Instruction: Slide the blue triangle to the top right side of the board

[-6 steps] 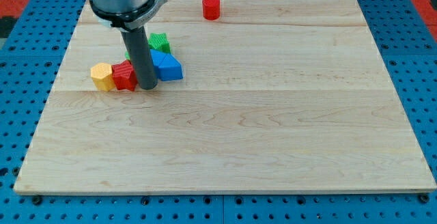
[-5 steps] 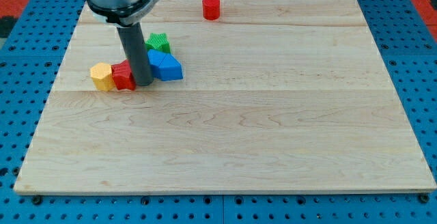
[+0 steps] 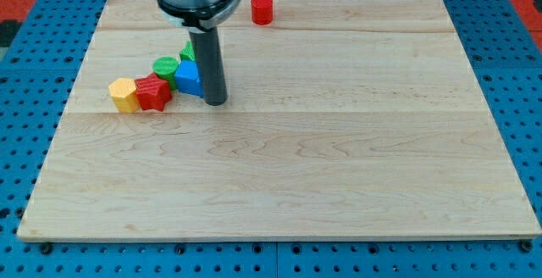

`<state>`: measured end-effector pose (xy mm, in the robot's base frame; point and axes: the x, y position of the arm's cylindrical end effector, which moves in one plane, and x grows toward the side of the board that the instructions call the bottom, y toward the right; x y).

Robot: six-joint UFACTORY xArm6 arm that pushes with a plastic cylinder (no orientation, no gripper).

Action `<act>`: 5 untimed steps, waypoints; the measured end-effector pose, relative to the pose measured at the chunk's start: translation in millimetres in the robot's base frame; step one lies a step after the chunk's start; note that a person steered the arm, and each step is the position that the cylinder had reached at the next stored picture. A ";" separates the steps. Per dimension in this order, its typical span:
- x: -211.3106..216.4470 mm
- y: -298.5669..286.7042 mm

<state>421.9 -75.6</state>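
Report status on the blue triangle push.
My tip touching blue triangle, its near side. Triangle still left-centre. Red cylinder near top edge.

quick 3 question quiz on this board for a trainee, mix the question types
1. True or false: my tip stands on the view's right side of the blue triangle.
2. Multiple choice: which block sits alone near the view's top edge of the board? A) red cylinder B) yellow block C) green cylinder
3. Fill in: the block lying between the yellow block and the blue triangle is the ____ block.

Key: 1 false; 2 A; 3 red. A second green block shows partly behind the rod, its shape unclear.
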 end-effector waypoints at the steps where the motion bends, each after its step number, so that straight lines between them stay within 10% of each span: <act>1: -11.2 7.6; 5: -69.4 10.5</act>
